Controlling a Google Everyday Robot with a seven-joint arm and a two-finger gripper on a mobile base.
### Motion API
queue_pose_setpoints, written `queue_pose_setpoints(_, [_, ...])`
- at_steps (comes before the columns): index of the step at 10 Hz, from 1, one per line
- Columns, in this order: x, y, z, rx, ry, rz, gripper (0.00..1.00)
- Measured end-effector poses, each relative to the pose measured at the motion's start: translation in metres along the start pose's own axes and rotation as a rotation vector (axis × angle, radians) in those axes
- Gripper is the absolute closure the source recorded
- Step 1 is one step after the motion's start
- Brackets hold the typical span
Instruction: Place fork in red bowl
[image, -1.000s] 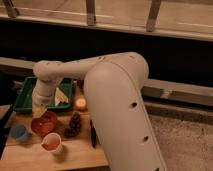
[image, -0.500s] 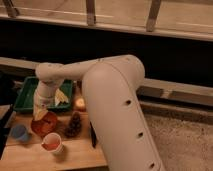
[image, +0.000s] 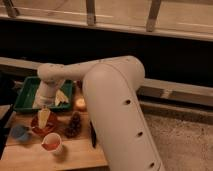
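The red bowl (image: 41, 127) sits on the wooden table (image: 75, 152) at the front left, just below the green tray. My gripper (image: 44, 116) hangs from the white arm (image: 107, 100) and points down, right over the bowl and partly covering it. The fork does not show; if it is in the gripper or the bowl, it is hidden.
A green tray (image: 25, 95) holds a pale yellow item (image: 61, 97) at the back left. A blue cup (image: 20, 132), a white cup with red inside (image: 51, 143), a pine cone (image: 74, 125), a small orange object (image: 80, 104) and a dark-handled utensil (image: 92, 135) surround the bowl.
My gripper has hardly moved and is still over the red bowl.
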Motion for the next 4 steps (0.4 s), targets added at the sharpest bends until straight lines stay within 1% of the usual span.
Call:
queue_pose_setpoints(2, [0.001,-0.004,-0.013,0.034,0.009,0.005,0.23])
queue_pose_setpoints(3, [0.004,-0.009,-0.026,0.066,0.020,0.011,0.23])
queue_pose_setpoints(4, [0.007,-0.012,-0.034,0.086,0.024,0.017,0.23])
